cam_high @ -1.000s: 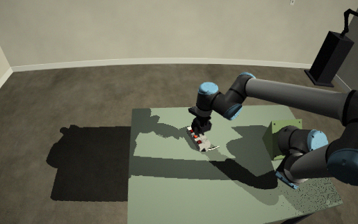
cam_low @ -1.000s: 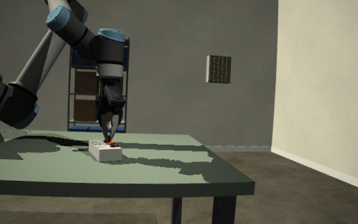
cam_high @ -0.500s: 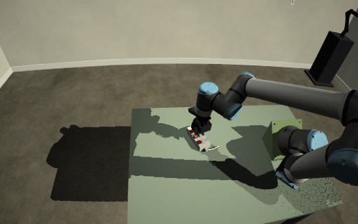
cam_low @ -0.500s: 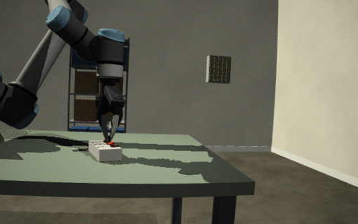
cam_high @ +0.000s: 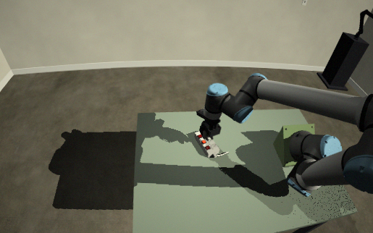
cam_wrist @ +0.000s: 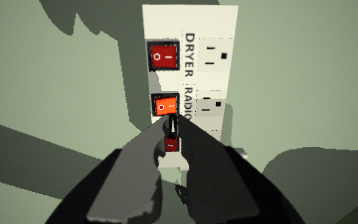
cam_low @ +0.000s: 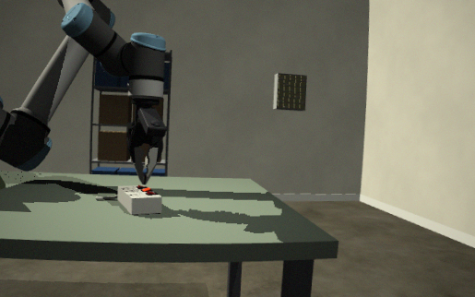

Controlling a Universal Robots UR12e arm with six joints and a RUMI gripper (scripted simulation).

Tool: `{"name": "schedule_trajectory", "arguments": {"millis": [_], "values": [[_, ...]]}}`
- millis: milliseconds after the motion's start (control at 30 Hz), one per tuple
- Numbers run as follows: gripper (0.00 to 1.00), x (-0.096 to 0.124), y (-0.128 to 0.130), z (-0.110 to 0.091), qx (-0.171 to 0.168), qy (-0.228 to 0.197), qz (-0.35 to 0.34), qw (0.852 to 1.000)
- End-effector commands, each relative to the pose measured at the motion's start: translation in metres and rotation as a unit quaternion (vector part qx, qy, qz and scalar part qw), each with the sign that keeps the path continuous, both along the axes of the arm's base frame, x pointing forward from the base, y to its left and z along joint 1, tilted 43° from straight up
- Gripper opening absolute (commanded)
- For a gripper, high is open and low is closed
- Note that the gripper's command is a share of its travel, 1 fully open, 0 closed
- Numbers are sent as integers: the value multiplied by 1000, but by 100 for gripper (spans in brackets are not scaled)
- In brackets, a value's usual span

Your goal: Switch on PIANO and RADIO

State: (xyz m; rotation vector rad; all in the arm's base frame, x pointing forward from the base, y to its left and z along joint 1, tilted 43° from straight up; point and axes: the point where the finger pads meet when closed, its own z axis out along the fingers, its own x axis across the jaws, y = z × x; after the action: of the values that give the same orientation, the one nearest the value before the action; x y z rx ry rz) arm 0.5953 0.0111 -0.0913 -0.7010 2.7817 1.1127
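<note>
A white power strip [cam_high: 209, 146] [cam_low: 139, 201] [cam_wrist: 201, 85] lies right way up on the green table [cam_high: 182, 195] [cam_low: 195, 226]. In the wrist view it shows a dark red DRYER switch [cam_wrist: 162, 56], a brighter, lit RADIO switch [cam_wrist: 164, 105] and a third red switch [cam_wrist: 170, 144] mostly hidden between my fingers. My gripper [cam_high: 207, 137] [cam_low: 145, 181] [cam_wrist: 172, 114] is shut with nothing in it. Its tips point down and stand just above the strip, at the near edge of the RADIO switch.
A short cable stub [cam_high: 224, 153] sticks out of the strip's end. The arm's green base block [cam_high: 293, 142] stands on the table's right side. A shelf rack [cam_low: 107, 134] stands behind the table, and a black pedestal [cam_high: 342, 59] stands by the far wall.
</note>
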Motion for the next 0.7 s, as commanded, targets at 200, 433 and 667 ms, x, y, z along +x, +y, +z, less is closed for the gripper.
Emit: {"name": "schedule_trajectory", "arguments": {"millis": [200,433,667], "values": [[0,3,-16,18,0,-1,0,1000],[0,3,-17,19,0,-1,0,1000],[0,3,-17,19,0,-1,0,1000]]}}
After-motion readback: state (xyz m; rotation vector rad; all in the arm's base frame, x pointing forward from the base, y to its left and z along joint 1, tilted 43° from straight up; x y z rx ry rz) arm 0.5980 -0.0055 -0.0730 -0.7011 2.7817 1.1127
